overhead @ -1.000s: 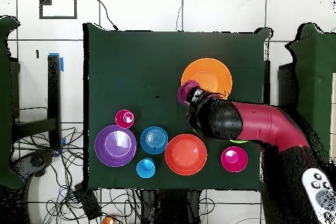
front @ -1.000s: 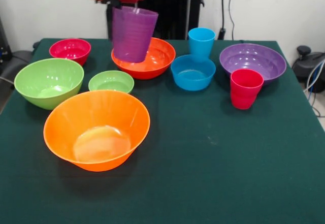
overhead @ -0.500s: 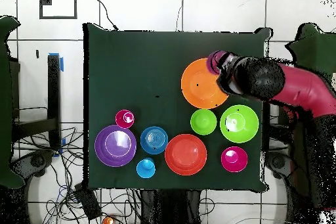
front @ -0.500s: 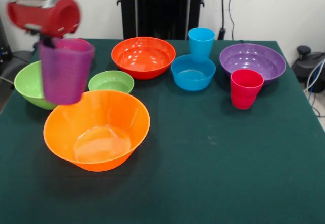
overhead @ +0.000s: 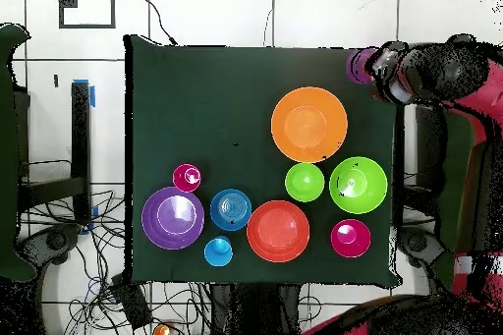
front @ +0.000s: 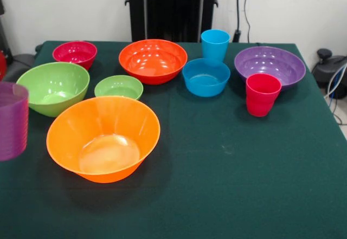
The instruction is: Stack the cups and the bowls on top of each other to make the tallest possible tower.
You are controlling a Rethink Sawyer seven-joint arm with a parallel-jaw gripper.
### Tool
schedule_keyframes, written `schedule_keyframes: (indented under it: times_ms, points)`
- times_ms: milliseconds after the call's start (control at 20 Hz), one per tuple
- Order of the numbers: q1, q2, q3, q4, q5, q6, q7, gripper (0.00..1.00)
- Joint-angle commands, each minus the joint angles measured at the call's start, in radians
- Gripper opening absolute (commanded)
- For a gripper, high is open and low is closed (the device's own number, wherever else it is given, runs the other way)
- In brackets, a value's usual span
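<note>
The purple-magenta cup (front: 12,121) is seen upright at the nine o'clock edge of the front view, lifted clear of the table (front: 227,185) and partly cut off; in the overhead view it sits at the end of the arm (overhead: 442,71), by the table's corner at about one o'clock. The gripper (overhead: 378,64) is hidden by the arm's bulk there — but its jaws are closed on the cup. The large orange bowl (front: 103,139) stands empty on the cloth, well apart from the cup. Behind it, towards twelve o'clock, are ranged the large green bowl (front: 52,87), small green bowl (front: 119,86), pink-red bowl (front: 75,53) and red-orange bowl (front: 153,60). Towards two o'clock stand the blue bowl (front: 205,77), sky blue cup (front: 214,45), purple bowl (front: 269,65) and red-pink cup (front: 262,94) — none is stacked.
</note>
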Motion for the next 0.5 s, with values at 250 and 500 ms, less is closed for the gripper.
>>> schedule_keyframes:
  times_ms: [250,500]
  points:
    - [0.01,0.198,0.125,-0.262,0.028,0.33,-0.417,0.0]
    - [0.013,0.19,0.131,-0.278,0.042,0.387,-0.423,0.0]
